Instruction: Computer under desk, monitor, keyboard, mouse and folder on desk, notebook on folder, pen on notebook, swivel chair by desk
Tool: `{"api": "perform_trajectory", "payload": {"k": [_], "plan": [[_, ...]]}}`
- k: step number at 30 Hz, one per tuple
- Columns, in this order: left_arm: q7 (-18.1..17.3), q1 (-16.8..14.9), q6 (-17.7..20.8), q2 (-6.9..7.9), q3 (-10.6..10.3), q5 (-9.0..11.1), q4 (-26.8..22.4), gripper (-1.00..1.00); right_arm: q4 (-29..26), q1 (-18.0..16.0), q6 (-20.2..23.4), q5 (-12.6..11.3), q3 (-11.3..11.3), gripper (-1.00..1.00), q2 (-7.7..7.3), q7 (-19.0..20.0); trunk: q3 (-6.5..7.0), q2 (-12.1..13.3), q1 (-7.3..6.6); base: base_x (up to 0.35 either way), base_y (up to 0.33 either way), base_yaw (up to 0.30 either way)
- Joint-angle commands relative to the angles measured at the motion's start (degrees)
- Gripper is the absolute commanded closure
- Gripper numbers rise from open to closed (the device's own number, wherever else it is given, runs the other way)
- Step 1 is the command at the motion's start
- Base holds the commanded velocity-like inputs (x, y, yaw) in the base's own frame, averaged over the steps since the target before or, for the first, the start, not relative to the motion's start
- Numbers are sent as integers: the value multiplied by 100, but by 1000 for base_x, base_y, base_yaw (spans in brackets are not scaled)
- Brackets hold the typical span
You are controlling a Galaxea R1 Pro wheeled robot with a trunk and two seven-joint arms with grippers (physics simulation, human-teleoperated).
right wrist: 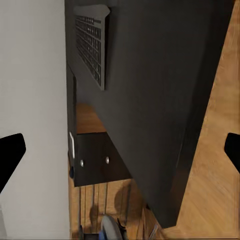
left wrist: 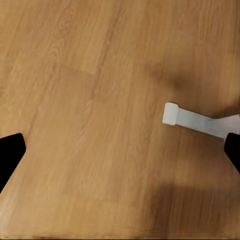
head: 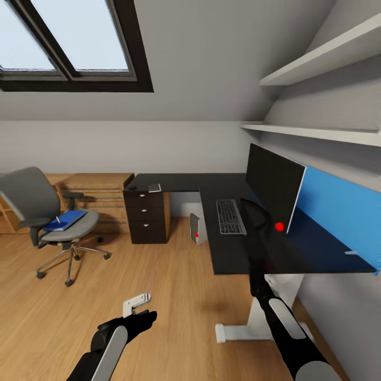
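Observation:
The black L-shaped desk [head: 233,254] carries the monitor [head: 272,185] and, to its left, the keyboard [head: 231,216], also seen as keyboard [right wrist: 91,47]. The computer [head: 197,228] stands on the floor under the desk. A small light-grey flat item [head: 154,187], maybe the notebook, lies on the desk above the drawers. At left, the swivel chair [head: 32,201] stands apart from the desk, with the blue folder [head: 66,219] and a thin pen [head: 57,219] on its seat. The mouse is on the desk's left wing, beside the light-grey flat item. My left gripper [head: 136,302] [left wrist: 120,155] hangs open over the floor. My right gripper [right wrist: 120,150] is open by the desk's near end.
A black drawer unit [head: 145,214] supports the desk's left wing, with low wooden shelving [head: 98,193] beside it. The desk's white foot [head: 233,332] [left wrist: 192,119] lies on the floor near my arms. A blue panel [head: 338,211] backs the desk, and wall shelves [head: 317,58] hang above.

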Motion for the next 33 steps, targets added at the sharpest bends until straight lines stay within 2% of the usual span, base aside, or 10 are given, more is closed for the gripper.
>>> {"api": "perform_trajectory", "payload": {"k": [1, 10, 16, 18, 22, 23, 26, 27, 33], "plan": [[57, -4, 9, 0, -4, 60, -7, -100, -5, -3, -23, -57, 11, -100, -3, -4, -6, -4, -4, -338, 0, 0], [57, -3, 9, 0, -4, 60, -6, -100, 4, -3, -22, -57, 17, -100, 1, -7, -6, -4, -4, -338, 0, 0], [65, -4, 9, 0, -4, 60, 51, -100, 85, -3, -36, -48, 21, -100, 84, -195, -6, -4, -4, -338, 0, 0], [65, -4, 9, 0, -4, 60, 83, -100, 117, -4, -38, 24, 45, -100, 111, -270, -6, -4, -4, -325, 0, 0], [75, -4, 3, 0, -4, 57, 306, -100, 334, -9, -46, 491, 172, -100, 180, -358, -6, -4, -4, -149, 0, 0], [73, -4, -3, -6, -7, 50, 466, -100, 434, -10, -56, 713, 207, -100, 222, -365, -6, -4, -4, -46, 0, 0], [74, -4, -20, -16, -24, 46, 597, -100, 516, -7, -61, 936, 245, -100, 269, -360, 30, 76, -48, -30, 0, 0], [74, -4, -68, -20, -54, 45, 702, -100, 629, -5, -63, 1105, 295, -100, 299, -356, 48, 117, -70, -15, 0, 0], [63, -4, -537, -11, -199, 41, 1199, -100, 1337, -3, -70, 1753, 559, -100, 381, -337, 155, 357, -202, -7, 0, 0]]}}
